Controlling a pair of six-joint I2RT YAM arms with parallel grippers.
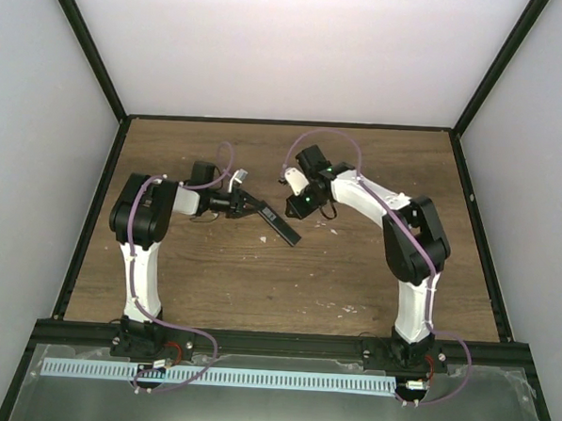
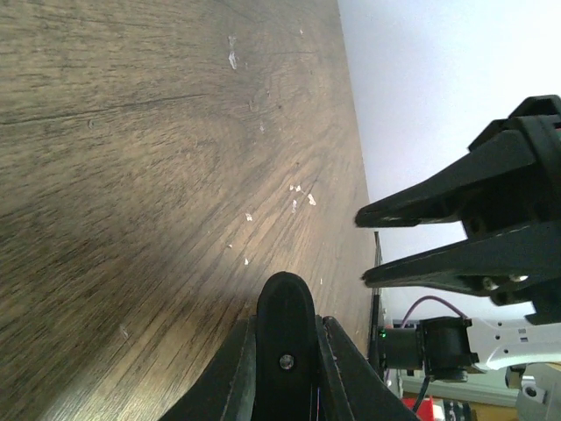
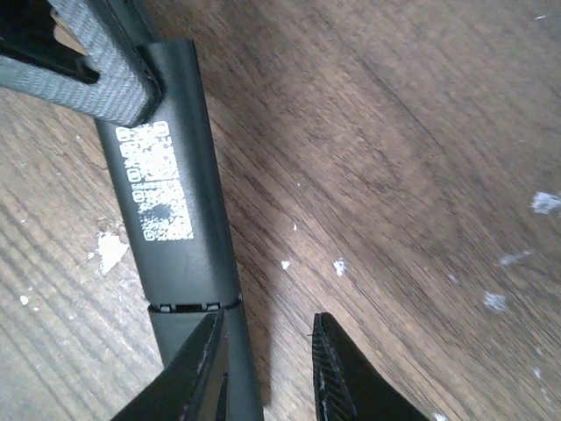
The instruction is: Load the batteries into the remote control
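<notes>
wooden table (image 1: 258,294), remote control (image 1: 285,230) diagonal far-left to near-right in closed left hand (image 1: 257,207); right hand (image 3: 266,323) ajar

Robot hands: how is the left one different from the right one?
The left hand is shut tight on the remote control; the right hand is a little open and holds nothing. From above, the left hand reaches in from the left, the right hand from the right. The left hand grips near one end; the right hand sits further along, by a seam. Both are black and two-fingered.
</notes>
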